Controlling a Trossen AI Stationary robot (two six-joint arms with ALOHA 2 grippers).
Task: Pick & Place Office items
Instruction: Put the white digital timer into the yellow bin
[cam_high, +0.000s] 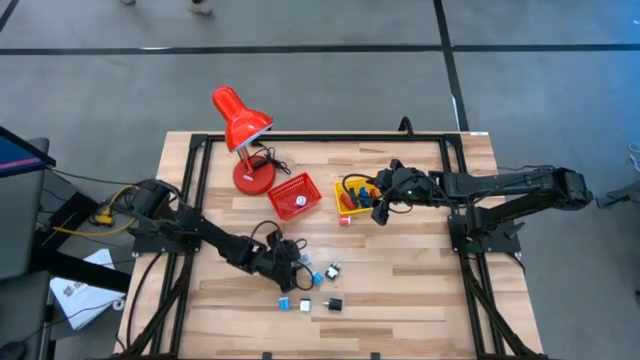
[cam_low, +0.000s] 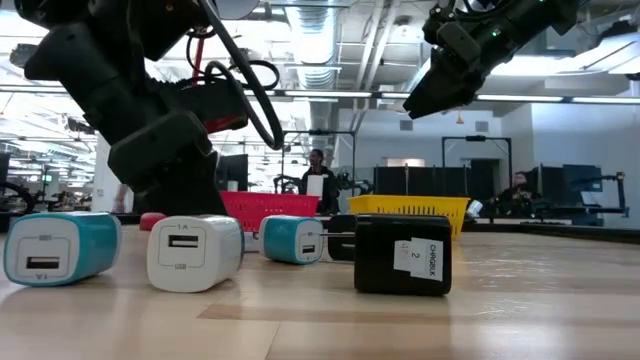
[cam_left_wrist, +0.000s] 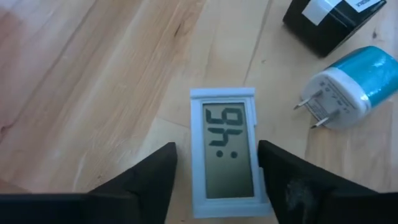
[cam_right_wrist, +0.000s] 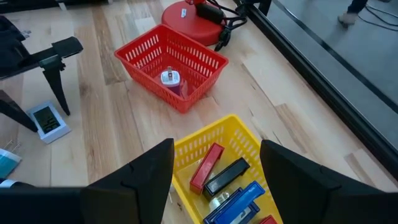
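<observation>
One small white clock (cam_left_wrist: 225, 149) lies flat on the table (cam_high: 420, 300), lower middle of the high view, between my left gripper's (cam_high: 300, 266) spread fingers (cam_left_wrist: 148, 180), unclamped, bare wood around. My right gripper (cam_high: 383, 208) hangs open over the yellow basket's (cam_right_wrist: 205, 142) near edge.
</observation>
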